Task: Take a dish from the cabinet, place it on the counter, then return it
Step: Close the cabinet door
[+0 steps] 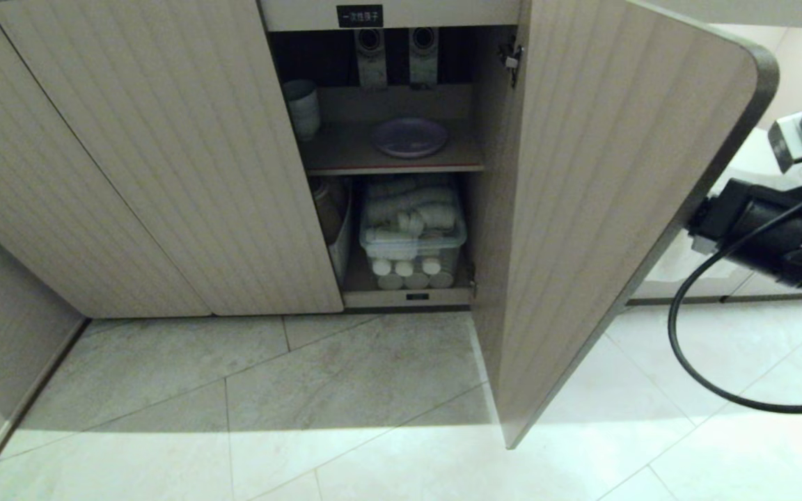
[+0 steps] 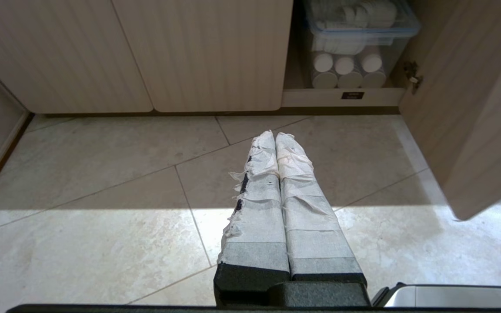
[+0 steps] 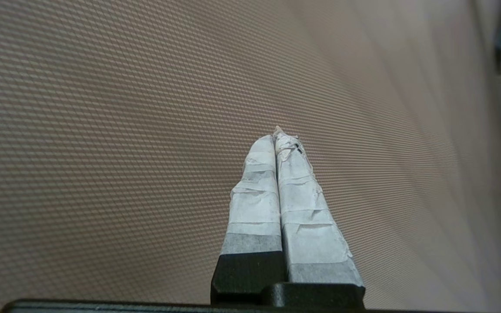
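The lavender dish (image 1: 409, 136) lies flat on the upper shelf of the open cabinet (image 1: 387, 167), under a small black label. The cabinet's right door (image 1: 603, 181) stands swung open toward me. My right arm (image 1: 770, 229) is behind that door at the right edge of the head view. Its gripper (image 3: 276, 135) is shut and empty, its tips close to the ribbed outer face of the door (image 3: 146, 130). My left gripper (image 2: 274, 137) is shut, empty and parked low over the floor tiles. The counter is out of view.
A stack of pale cups (image 1: 301, 108) stands left of the dish. Below, a clear lidded bin (image 1: 411, 233) of white rolls fills the lower shelf, seen too in the left wrist view as bin (image 2: 355, 39). Closed ribbed doors (image 1: 150, 160) lie to the left; tiled floor (image 1: 303, 403) in front.
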You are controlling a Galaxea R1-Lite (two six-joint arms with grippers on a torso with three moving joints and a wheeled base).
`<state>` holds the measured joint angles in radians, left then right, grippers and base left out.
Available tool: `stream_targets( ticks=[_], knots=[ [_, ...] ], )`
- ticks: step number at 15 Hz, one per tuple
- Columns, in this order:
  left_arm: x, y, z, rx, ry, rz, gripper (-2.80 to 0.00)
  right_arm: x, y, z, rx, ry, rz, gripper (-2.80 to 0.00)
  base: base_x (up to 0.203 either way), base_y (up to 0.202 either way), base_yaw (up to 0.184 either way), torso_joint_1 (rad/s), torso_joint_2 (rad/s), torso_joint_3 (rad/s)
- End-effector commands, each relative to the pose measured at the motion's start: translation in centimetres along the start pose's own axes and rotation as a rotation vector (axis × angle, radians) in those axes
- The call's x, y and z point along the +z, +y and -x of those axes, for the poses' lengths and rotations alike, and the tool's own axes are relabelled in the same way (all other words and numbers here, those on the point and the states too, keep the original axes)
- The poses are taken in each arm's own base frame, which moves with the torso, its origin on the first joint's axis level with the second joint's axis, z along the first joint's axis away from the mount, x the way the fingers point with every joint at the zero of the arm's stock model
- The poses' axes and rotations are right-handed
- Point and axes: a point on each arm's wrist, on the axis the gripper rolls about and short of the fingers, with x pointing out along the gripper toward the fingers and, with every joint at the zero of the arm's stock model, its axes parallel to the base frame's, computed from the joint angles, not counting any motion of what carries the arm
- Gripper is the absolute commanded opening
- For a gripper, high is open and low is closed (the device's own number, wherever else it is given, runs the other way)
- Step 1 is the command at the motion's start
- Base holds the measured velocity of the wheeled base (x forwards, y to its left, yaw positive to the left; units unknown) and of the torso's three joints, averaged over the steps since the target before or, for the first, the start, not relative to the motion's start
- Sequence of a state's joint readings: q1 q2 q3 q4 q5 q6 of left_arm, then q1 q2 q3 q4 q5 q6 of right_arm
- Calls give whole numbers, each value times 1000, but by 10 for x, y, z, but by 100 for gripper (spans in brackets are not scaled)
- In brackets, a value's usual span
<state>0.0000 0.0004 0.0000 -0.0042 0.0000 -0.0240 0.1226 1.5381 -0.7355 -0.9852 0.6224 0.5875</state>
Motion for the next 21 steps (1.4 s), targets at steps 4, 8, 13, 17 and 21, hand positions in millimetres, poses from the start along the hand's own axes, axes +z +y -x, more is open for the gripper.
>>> stream_targets(
  ticks=[4,8,13,17,21],
  knots=[
    [0,0,0,0,-1,1,-280,-17,17,-24,119,38,-4,-280,0,0,0,0,0,0],
    [0,0,0,0,-1,1,-280,-38,39,-46,212,62,-4,-280,0,0,0,0,0,0],
    [0,0,0,0,-1,1,-280,-57,47,-77,219,37,75,-280,0,0,0,0,0,0],
    [0,0,0,0,-1,1,-280,-61,50,-105,193,-10,86,-280,0,0,0,0,0,0],
    [0,0,0,0,-1,1,-280,-67,53,-142,137,-90,80,-280,0,0,0,0,0,0]
  ],
)
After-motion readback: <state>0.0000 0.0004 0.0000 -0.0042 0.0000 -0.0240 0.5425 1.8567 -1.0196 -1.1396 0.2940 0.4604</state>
